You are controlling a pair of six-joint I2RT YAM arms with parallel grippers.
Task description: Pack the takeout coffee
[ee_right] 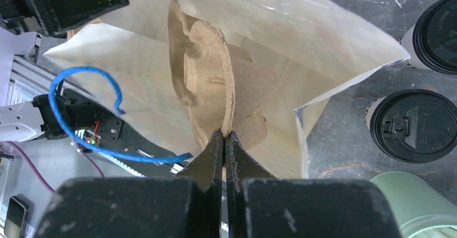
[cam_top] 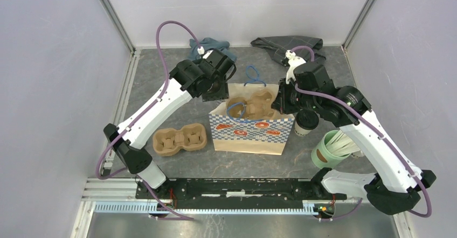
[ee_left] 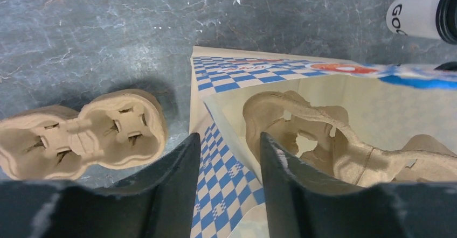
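**Coffee on worktop, right of bag, outside it**

The coffee (cam_top: 306, 121) stands lidded on the worktop (cam_top: 242, 165), just beside the right wall of the bag (cam_top: 248, 133). From above, your right arm covers part of it.

The right wrist view shows a second lidded cup (ee_right: 439, 33) near it, cut by the frame edge. From above that one is hidden under the arm. The left wrist view catches a white cup side in its top right corner with the lettering cut off. You cannot tell which of the two cups it is.

Your right pincer (ee_right: 225, 133) is pinched tight on the thin rim of the tray (cam_top: 264, 102) inside the bag. The tray stands tilted on edge, and the bag walls hide its lower part.

Your left pincer (ee_left: 227, 141) has its fingers apart, straddling the bag's rim at the rear-left corner, one outside and one over the inside. Whether the pads touch the paper cannot be told.

The spare tray (cam_top: 179, 140) lies flat on the worktop left of the bag, apart from it. The green cup (cam_top: 326, 151) sits near the coffee, its right side covered by the right arm.
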